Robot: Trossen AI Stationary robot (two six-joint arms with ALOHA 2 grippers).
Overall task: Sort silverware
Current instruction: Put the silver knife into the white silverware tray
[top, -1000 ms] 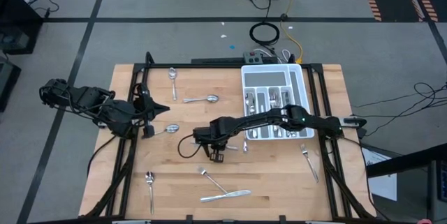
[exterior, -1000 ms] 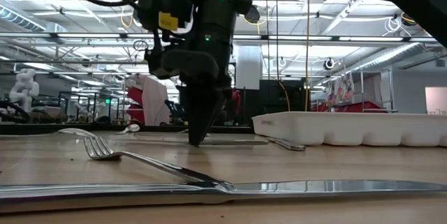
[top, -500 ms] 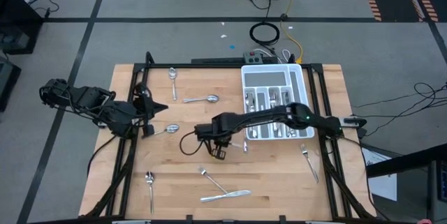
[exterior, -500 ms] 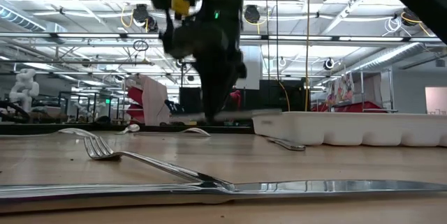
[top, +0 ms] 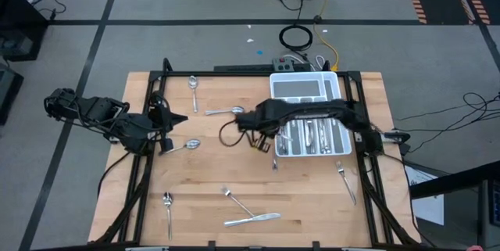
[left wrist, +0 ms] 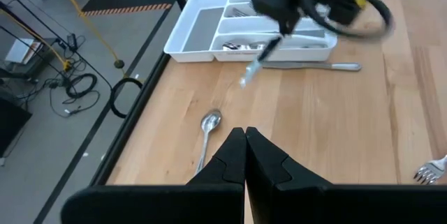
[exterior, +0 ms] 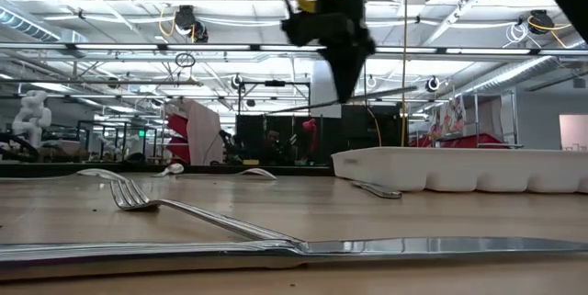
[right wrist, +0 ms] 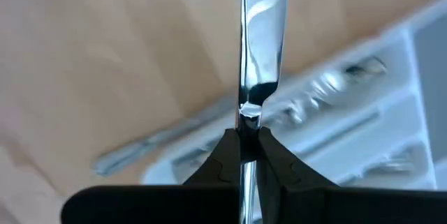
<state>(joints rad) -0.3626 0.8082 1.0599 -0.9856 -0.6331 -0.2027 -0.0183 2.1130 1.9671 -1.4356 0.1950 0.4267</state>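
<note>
Right end effector (right wrist: 248, 137) clamping knife (right wrist: 262, 35) — slim, shiny, mirror-bright

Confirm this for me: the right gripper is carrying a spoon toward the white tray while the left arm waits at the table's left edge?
Not quite. The right gripper is shut on a knife, not a spoon, as the right wrist view shows. The white tray and waiting left gripper are as stated.

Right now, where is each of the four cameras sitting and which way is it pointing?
High view: above the table, looking straight down; both arms, white tray.
Low view: table height, looking level across; knife nearest, right tool overhead.
Left wrist view: on the left arm, looking past its shut left tool toward a spoon.
Right wrist view: on the right arm; its tool is shut on a held knife above the tray.
Shared: all four show the tray.
</note>
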